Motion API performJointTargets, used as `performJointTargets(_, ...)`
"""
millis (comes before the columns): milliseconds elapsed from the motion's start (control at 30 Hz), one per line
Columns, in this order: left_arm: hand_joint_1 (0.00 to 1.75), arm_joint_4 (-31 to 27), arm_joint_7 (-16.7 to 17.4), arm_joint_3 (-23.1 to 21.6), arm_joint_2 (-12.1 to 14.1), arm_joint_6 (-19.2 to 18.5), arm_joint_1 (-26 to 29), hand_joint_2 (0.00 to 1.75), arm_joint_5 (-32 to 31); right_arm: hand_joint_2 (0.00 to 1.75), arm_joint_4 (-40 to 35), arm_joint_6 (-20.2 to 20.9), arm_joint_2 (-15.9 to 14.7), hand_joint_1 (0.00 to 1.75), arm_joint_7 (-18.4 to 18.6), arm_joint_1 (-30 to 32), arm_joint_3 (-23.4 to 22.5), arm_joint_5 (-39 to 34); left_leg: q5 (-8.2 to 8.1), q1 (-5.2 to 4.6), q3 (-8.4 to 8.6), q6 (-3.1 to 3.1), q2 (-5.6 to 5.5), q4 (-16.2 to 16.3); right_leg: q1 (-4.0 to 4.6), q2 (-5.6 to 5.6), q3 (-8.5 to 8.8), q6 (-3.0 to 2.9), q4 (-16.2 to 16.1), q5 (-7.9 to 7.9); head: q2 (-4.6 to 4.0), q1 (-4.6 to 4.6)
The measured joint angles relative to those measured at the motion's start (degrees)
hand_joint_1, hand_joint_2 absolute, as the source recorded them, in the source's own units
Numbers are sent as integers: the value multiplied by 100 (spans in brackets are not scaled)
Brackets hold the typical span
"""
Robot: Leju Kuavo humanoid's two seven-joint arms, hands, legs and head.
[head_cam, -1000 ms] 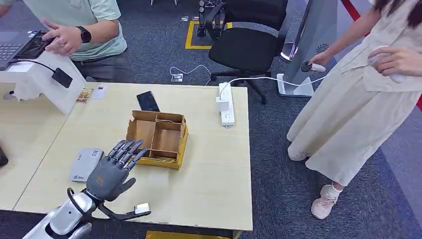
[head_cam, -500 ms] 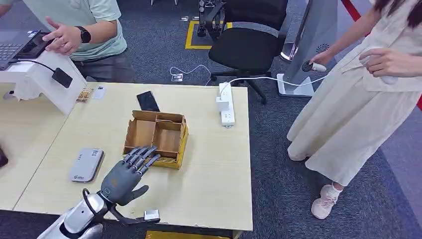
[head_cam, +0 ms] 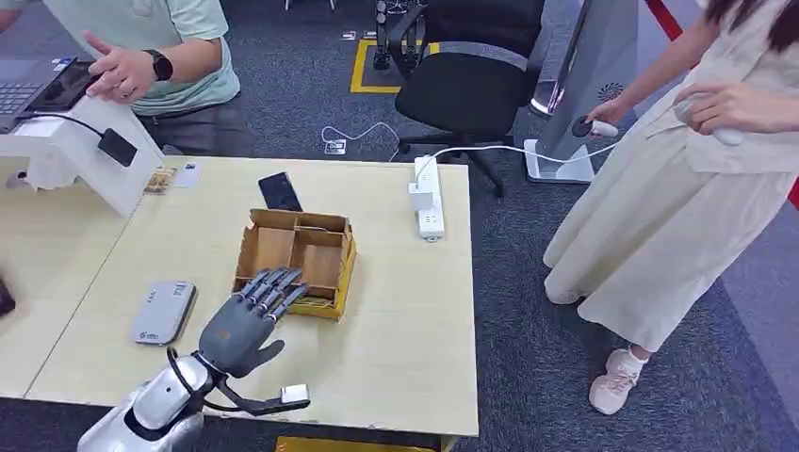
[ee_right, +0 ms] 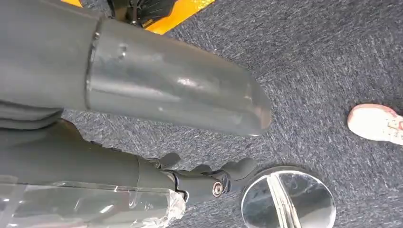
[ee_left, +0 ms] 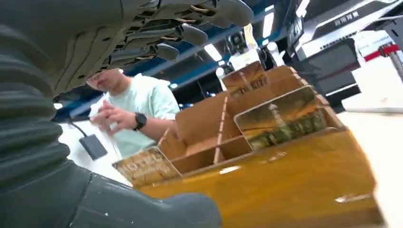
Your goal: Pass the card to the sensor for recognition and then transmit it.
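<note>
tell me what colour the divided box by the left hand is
Brown cardboard box with yellow outer sides, clearest in the head view.

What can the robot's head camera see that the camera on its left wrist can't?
Only the head view shows the grey sensor, black phone, power strip, office chair and the person in the cream dress. Only the left wrist view shows ceiling lights and pictured cards standing in the box. Both show the left robot hand open by the cardboard box, and the person in the green shirt.
</note>
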Motion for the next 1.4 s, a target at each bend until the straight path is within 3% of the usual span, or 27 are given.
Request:
performJointTargets(367, 0, 103, 11, -186, 22, -22, -92, 175, -146, 0, 2, 2, 0, 0, 24, 1, 63, -35, 0, -1, 0, 0, 0, 0, 0, 0, -1, 0, -1, 0, -2, 0)
performJointTargets(567, 0, 105, -13, -417, -42, -535, -155, 175, 479, 0, 2, 2, 0, 0, 24, 4, 79, -98, 0, -1, 0, 0, 0, 1, -1, 0, 0, 0, -1, 0, 0, 0)
performJointTargets(800, 0, 96, -24, -548, -109, -745, -207, 175, 724, 0, 2, 2, 0, 0, 24, 4, 79, -125, 0, -1, 0, 0, 0, 1, 0, 0, 0, 0, -1, 0, 0, 2)
performJointTargets(1400, 0, 188, 201, -827, -114, -1231, -820, 175, 372, 0, 2, 7, 15, 0, 92, -11, 112, -98, 0, 0, 0, 0, -2, 2, 0, -3, 0, -1, 0, 2, 0, 2)
